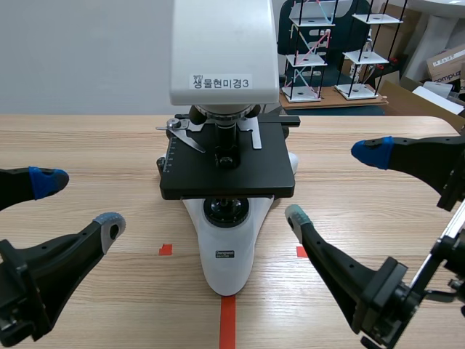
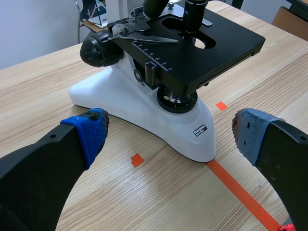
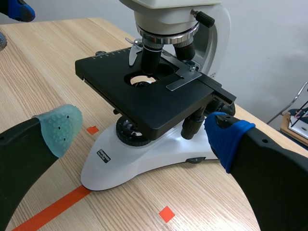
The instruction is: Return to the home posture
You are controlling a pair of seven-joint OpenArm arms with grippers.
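Both arms sit low on either side of the microscope (image 1: pixel 227 178), which stands upright in the middle of the worktop (image 1: pixel 87 142). The left tool (image 1: pixel 78 203) is spread wide with nothing in it, pads well apart. The right tool (image 1: pixel 334 184) is the same: fingers wide, holding nothing. Neither touches the microscope (white base, black stage, label on the head). The front tip of its base meets the orange-red tape line. Some wire racks (image 1: pixel 309 51) stand beyond the far edge.
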